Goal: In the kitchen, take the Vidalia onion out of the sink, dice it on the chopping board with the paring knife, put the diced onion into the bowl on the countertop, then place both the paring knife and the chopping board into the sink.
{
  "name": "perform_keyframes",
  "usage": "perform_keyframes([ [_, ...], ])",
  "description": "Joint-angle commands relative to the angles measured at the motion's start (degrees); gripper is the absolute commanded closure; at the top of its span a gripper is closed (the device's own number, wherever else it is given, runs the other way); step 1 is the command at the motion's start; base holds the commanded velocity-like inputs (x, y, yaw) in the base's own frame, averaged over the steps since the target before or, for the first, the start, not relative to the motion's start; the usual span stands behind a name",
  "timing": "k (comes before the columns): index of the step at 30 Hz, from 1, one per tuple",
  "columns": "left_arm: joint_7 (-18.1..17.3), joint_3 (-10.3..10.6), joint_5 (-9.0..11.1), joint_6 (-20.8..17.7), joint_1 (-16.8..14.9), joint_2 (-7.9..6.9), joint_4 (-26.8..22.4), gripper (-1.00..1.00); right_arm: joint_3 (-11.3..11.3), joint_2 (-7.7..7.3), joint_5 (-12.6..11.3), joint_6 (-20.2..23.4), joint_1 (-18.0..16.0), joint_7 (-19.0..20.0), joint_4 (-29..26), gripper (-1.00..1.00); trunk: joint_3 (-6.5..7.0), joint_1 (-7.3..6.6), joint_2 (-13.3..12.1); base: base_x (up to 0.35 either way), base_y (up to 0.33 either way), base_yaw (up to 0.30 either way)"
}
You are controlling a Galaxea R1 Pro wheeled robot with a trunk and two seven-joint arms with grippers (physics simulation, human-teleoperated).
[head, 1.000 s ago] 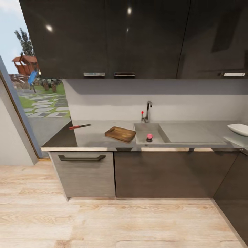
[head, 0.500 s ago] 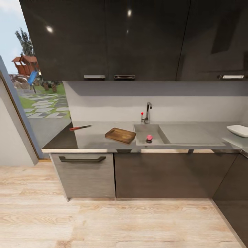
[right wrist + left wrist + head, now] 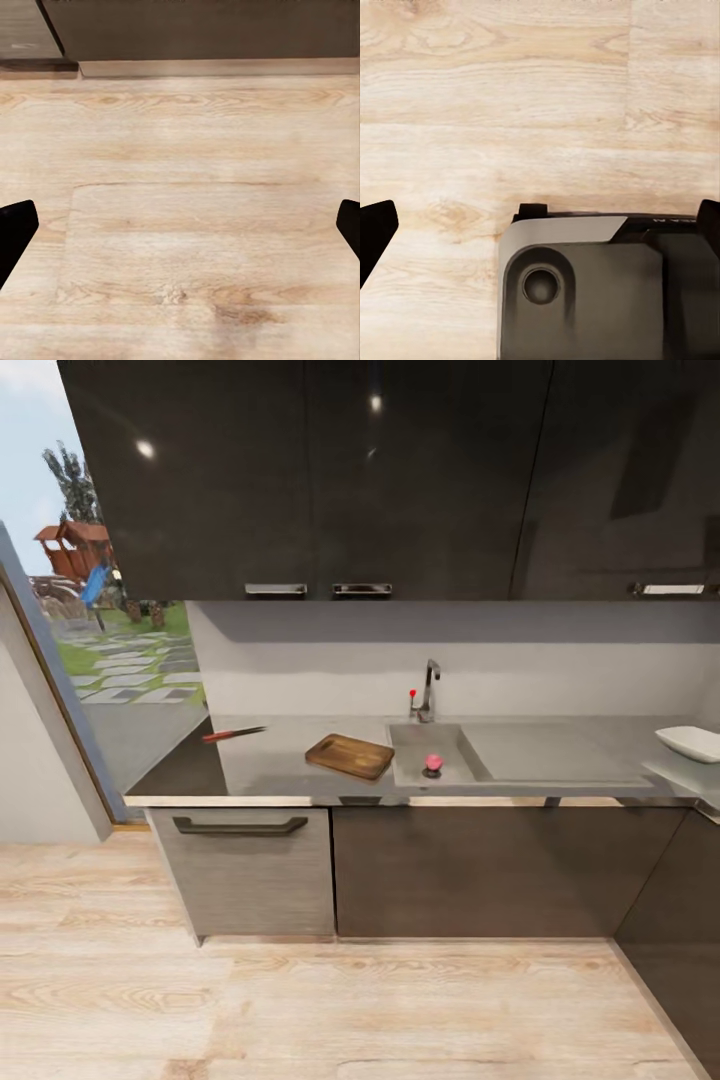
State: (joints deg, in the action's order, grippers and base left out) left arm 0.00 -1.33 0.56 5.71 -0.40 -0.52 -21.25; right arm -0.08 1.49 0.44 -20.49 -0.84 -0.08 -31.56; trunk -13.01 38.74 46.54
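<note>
Head view: the robot stood back from the countertop (image 3: 560, 745), nothing yet in hand.
Paring knife (image 3: 233, 734): lay far to the left of the sink (image 3: 440, 760), blade pointing toward it, close to the counter's left end.
Chopping board (image 3: 349, 755): rested just left of the sink, skewed.
Vidalia onion (image 3: 434, 762): sat inside the sink basin, near the drain.
Bowl (image 3: 690, 743): waited well right of the sink, beyond the drainboard.
Left gripper (image 3: 540, 225): jaws spread wide over the wooden floor (image 3: 510, 90), empty.
Right gripper (image 3: 180, 225): jaws spread wide too, empty.
Risk: I'd say the round onion could roll off a grasp in the basin; the knife could get nudged off that left end.
</note>
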Motion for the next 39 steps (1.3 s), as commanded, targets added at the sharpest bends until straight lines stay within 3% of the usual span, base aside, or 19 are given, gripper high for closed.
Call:
perform_keyframes([
  [1, 0.0, -0.1, 0.1, 0.2, 0.0, 0.01, 0.0, -1.00, 0.0, 0.01, 0.0, -0.2, 0.0, 0.0, 0.0, -1.00, 0.11, -0.22, -0.4, 0.000, 0.000, 0.000],
  [39, 0.1, -0.1, 0.1, 0.1, 0.0, -0.12, -1.0, -1.00, 0.0, 0.10, 0.0, -0.2, 0.0, 0.0, 0.1, -1.00, 6.93, -8.56, -15.6, 0.000, 0.000, 0.000],
])
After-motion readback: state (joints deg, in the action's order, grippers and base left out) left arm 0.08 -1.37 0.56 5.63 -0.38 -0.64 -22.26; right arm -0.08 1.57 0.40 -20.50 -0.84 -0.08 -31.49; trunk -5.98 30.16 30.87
